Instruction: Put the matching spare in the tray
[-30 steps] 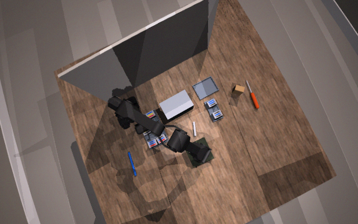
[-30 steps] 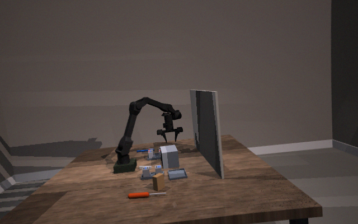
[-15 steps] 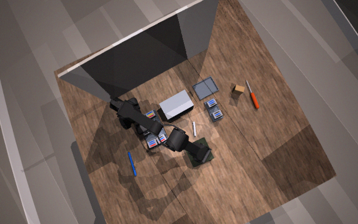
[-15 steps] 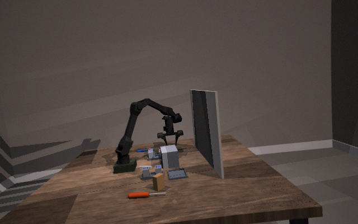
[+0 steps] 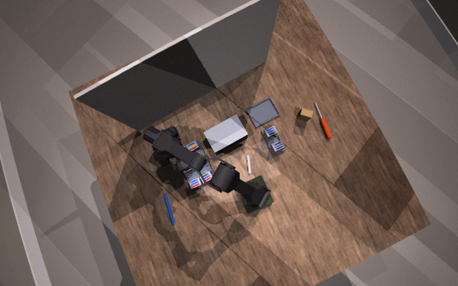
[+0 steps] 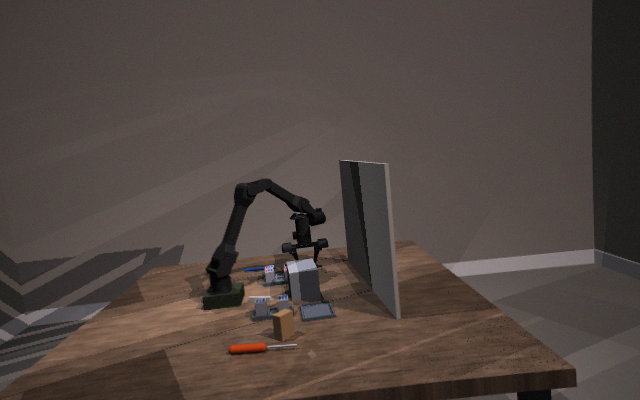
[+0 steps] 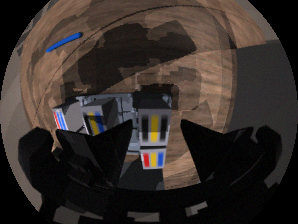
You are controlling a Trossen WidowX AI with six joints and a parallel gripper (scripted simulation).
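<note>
We hold the gripper [image 6: 307,264] [image 7: 157,123] released, fingers apart over the red-yellow-blue spare [image 5: 192,145] [image 7: 153,131], probably to straddle it for grasping.

Striped block [image 7: 154,127]: red, yellow and blue bars below black and yellow. Screwdriver [image 5: 325,127] [image 6: 250,348]: orange handle. Tabletop [image 5: 308,186] [image 6: 400,350]: brown wood grain.

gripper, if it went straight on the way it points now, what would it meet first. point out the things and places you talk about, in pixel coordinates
Probably the spare with black and yellow stripes [image 7: 154,128], which shows between the open gripper's [image 7: 156,125] [image 6: 306,262] fingertips; how far below them it stands is unclear.
</note>
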